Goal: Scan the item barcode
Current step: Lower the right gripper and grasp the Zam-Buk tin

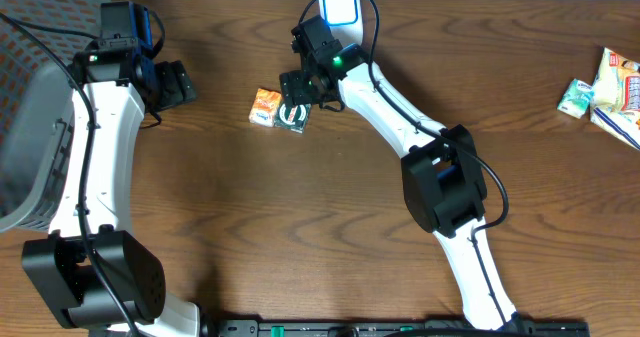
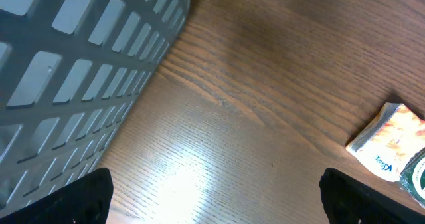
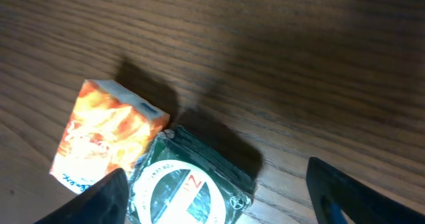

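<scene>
Left edge of desk (image 1: pixel 300 227): grey basket (image 1: pixel 25 117). Left gripper (image 1: pixel 186 83) just beside it, near far edge, jaws spread wide, nothing between them. Toward desk middle: orange packet (image 1: pixel 265 107) and green packet (image 1: pixel 293 119) lying flat, touching side by side. Right gripper (image 1: pixel 300 95) low over green packet, jaws apart either side of it, not clamped. Scanner (image 1: pixel 340 5) glowing blue at far edge, just behind right gripper. Right edge: small pale-green packet (image 1: pixel 577 97) beside snack bags (image 1: pixel 622 92).
</scene>
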You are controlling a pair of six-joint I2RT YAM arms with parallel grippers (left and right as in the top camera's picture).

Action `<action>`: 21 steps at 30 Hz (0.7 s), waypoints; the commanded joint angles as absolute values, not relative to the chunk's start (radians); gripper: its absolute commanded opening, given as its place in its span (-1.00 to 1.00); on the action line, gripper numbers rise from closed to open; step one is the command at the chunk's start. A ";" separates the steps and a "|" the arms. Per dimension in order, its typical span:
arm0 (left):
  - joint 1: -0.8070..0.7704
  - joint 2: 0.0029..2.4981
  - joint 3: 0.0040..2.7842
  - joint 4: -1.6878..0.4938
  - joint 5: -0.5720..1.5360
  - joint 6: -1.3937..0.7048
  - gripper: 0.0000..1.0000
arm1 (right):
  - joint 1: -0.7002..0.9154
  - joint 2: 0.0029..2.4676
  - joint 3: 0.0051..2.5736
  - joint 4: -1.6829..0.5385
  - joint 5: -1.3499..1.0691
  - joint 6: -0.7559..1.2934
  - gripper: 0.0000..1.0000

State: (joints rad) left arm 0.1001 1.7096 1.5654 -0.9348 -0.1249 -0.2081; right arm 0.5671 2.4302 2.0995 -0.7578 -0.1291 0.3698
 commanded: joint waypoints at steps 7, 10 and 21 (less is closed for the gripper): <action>0.102 1.719 1.560 -0.937 -0.123 -0.199 0.95 | 0.587 2.422 2.083 -0.759 -0.103 0.440 0.42; 0.102 1.719 1.560 -0.937 -0.123 -0.199 0.95 | 0.590 2.422 2.083 -0.758 -0.103 0.440 0.44; 0.102 1.719 1.560 -0.937 -0.123 -0.199 0.95 | 0.590 2.422 2.083 -0.760 -0.104 -0.054 0.76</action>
